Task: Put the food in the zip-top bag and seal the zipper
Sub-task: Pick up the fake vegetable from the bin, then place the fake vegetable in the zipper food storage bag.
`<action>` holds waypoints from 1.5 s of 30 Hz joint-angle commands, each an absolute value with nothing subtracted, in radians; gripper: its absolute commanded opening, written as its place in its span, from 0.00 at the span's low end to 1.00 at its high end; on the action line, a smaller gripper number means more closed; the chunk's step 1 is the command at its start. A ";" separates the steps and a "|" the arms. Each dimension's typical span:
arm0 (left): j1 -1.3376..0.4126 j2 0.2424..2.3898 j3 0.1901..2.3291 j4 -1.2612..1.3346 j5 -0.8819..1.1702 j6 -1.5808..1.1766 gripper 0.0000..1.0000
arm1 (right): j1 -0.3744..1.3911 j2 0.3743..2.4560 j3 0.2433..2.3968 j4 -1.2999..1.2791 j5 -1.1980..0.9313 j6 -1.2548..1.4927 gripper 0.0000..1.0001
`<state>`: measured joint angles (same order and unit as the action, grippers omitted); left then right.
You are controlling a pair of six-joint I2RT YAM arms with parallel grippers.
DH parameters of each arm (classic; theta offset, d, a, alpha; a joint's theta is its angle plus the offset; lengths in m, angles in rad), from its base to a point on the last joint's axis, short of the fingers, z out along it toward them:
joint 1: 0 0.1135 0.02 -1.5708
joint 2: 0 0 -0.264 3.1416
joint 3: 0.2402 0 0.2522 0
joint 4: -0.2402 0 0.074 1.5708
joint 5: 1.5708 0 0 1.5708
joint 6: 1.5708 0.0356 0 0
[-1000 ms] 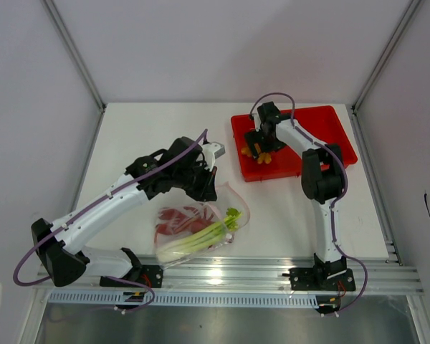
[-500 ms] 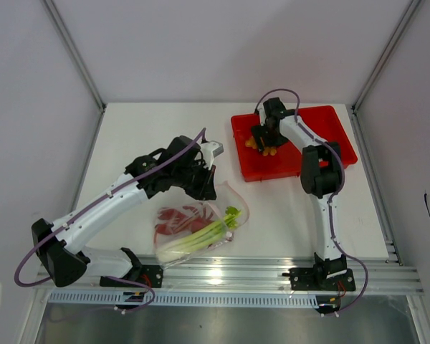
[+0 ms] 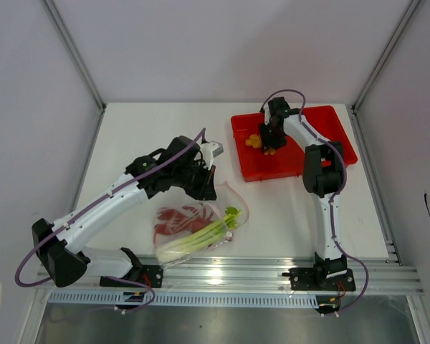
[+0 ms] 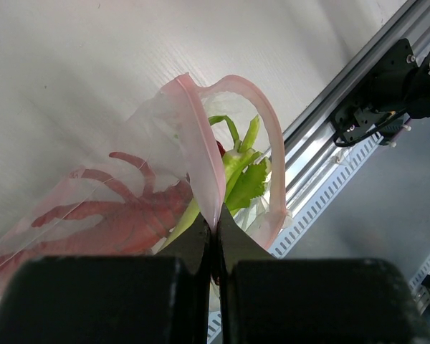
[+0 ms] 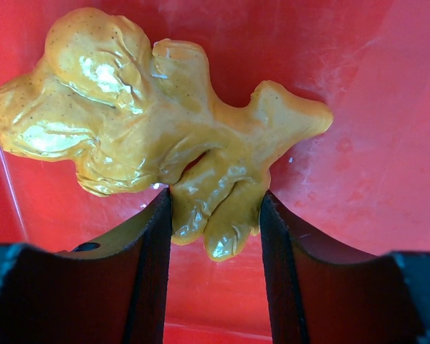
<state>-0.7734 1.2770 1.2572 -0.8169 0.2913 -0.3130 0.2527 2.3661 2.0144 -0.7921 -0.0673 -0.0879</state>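
Pinches the zipper [image 4: 201, 143] of the zip-top bag [image 3: 229, 199] in the left claw [image 4: 215, 223], jaws fully closed on the pinkish strip. Holds the bag mouth up as an open loop beside the pinch. Places the bag on the worktop [image 3: 143, 129], near-centre, left of and nearer than the red tray [image 3: 330, 132]. Shows the green stalk [image 3: 204, 236] and the dark red spiky piece [image 3: 173, 218] inside the bag, side by side, with the stalk's leafy end toward the mouth. Straddles the yellow-orange cluster [image 5: 143, 122] with the right claw [image 5: 215, 215], roughly half closed, pads [image 5: 147, 272] touching both sides of the lower lobes. Shows the cluster lying on the tray floor, far-left part of the tray, well apart from the bag.
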 commanded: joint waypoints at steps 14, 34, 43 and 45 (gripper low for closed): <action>-0.735 1.305 1.383 -0.767 0.383 -0.314 0.00 | 0.261 2.024 1.901 -0.788 0.190 0.084 0.00; -0.672 1.503 1.598 -0.814 0.436 -0.321 0.00 | 0.912 1.335 1.582 -1.304 0.684 0.345 0.00; -0.666 1.496 1.611 -0.824 0.459 -0.328 0.00 | 1.181 1.328 1.461 -1.324 0.758 0.353 0.00; -0.666 1.485 1.592 -0.816 0.495 -0.334 0.01 | 1.210 1.335 1.445 -1.290 0.764 0.316 0.00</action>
<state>-0.6727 1.5208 1.5837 -0.8383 0.4328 -0.3145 1.1675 1.3304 1.4597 -1.3117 0.6914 0.3229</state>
